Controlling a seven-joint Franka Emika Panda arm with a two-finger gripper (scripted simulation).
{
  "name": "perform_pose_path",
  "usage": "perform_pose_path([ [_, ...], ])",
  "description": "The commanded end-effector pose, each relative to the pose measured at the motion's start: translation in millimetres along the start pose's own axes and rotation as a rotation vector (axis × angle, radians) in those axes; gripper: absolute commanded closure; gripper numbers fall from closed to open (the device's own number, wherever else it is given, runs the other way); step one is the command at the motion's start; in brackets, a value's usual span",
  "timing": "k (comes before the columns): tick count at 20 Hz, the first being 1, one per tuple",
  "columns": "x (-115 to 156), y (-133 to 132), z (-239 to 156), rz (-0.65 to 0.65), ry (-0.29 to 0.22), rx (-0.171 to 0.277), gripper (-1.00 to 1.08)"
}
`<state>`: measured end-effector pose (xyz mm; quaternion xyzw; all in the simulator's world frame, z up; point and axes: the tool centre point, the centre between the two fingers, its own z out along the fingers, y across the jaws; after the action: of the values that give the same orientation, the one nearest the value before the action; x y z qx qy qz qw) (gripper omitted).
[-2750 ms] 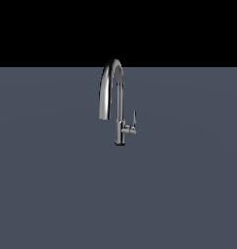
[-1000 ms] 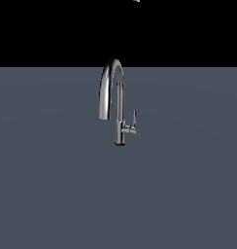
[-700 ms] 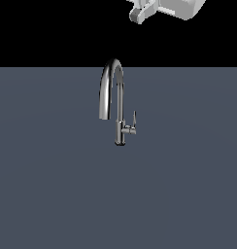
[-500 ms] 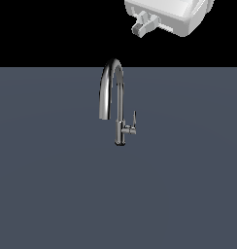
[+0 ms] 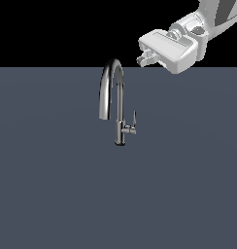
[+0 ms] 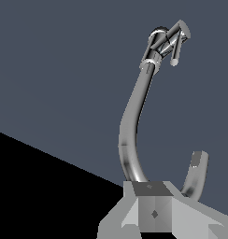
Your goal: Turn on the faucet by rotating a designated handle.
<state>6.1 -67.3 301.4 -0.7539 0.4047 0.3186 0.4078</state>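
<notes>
While empty, gripper (image 5: 145, 57) hangs above faucet (image 5: 119, 104).

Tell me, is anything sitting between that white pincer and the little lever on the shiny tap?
Nothing: in the exterior view, only bare space separates the white pincer from the small chrome lever.

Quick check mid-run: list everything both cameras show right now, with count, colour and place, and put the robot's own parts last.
faucet: one, shiny chrome gooseneck, standing upright on the surface at about the middle of the exterior view, spout arching toward the exterior view's left.
handle: one, thin chrome lever blade, on a short stub off the lower stem, on the exterior view's right side of the faucet; nothing touches it.
surface: one, flat dark blue-grey, under the faucet.
background: black, above the surface's far edge.
end effector: one, white and light grey, above and to the exterior view's right of the spout's arch, clear of the faucet; I cannot tell if it is open or shut.
</notes>
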Motion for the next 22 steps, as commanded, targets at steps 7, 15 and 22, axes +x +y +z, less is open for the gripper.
perform_pose_path([
  [7, 70, 7, 20, 0.201, -0.161, 0.197, 1.08],
  [15, 125, 21, 49, 0.375, -0.298, 0.364, 1.08],
  [22, 150, 29, 69, 0.466, -0.370, 0.451, 1.08],
])
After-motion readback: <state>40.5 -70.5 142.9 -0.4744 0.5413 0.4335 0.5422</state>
